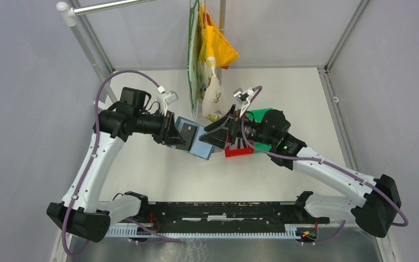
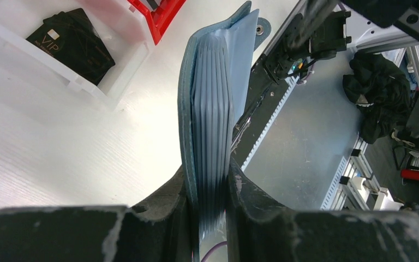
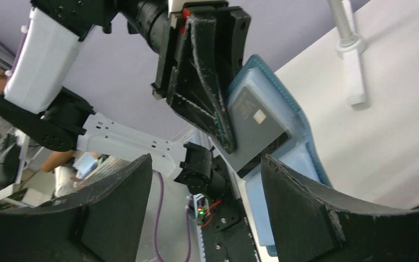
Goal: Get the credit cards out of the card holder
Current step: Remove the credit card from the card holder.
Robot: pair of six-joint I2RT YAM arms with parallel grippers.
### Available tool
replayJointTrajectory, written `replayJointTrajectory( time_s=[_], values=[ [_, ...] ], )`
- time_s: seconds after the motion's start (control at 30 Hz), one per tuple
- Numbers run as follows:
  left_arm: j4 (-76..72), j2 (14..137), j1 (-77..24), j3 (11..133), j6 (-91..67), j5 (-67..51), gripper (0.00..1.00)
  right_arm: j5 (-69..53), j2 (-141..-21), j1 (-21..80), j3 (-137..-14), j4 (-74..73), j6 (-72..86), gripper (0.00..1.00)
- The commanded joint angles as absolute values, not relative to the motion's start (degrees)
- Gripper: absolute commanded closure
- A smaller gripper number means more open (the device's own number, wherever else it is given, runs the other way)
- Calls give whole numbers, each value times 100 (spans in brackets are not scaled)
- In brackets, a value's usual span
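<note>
- Pinched tight between the fingers of the left gripper (image 2: 210,188): the card holder (image 2: 213,109), teal, seen edge-on from the left wrist, with pale-blue sleeves fanned upward and a snap tab at its far tip.
- Held in the air above the middle of the desk (image 1: 158,174), somewhat nearer the far edge than the near one, and off the surface.
- Seated in a sleeve, in the right wrist view: a grey credit card (image 3: 253,117) marked VIP, its left edge hidden behind a left finger.
- Spread wide and gripping nothing: the right gripper (image 3: 206,164), facing the holder's free end, with its right finger overlapping the holder in the right wrist view.
- Lying in a white bin (image 2: 114,76) on the desk below: black credit cards (image 2: 73,43), perhaps two overlapping, though the count is hard to read at this angle.
- Just past that bin's far corner: a red bin (image 2: 161,11). From above, tucked under the right wrist, with a green bin (image 1: 259,114) to its right.
- Hanging over the far edge: cloth bags (image 1: 210,60), the lowest just beside the right fingers, so tight room there.
- Broad white stretch of desk between the holder and the black rail (image 1: 223,210) at the near edge.
</note>
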State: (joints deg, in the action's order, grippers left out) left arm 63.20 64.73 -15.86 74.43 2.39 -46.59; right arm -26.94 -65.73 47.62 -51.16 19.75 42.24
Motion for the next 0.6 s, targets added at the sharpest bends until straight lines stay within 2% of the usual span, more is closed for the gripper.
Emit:
replayJointTrajectory(
  time_s=[0.0, 0.13, 0.57],
  values=[
    [6412, 6583, -1578, 7823, 583, -4942, 98, -3151, -6639, 4816, -4833, 3130, 4871, 26],
    [6416, 6586, -1581, 7903, 583, -5146, 98, -3431, -6920, 4859, -4505, 3933, 5482, 35],
    [6425, 6488, -1582, 8065, 602, -5800, 98, -3494, -7314, 5080, -4523, 4223, 5645, 38]
  ],
)
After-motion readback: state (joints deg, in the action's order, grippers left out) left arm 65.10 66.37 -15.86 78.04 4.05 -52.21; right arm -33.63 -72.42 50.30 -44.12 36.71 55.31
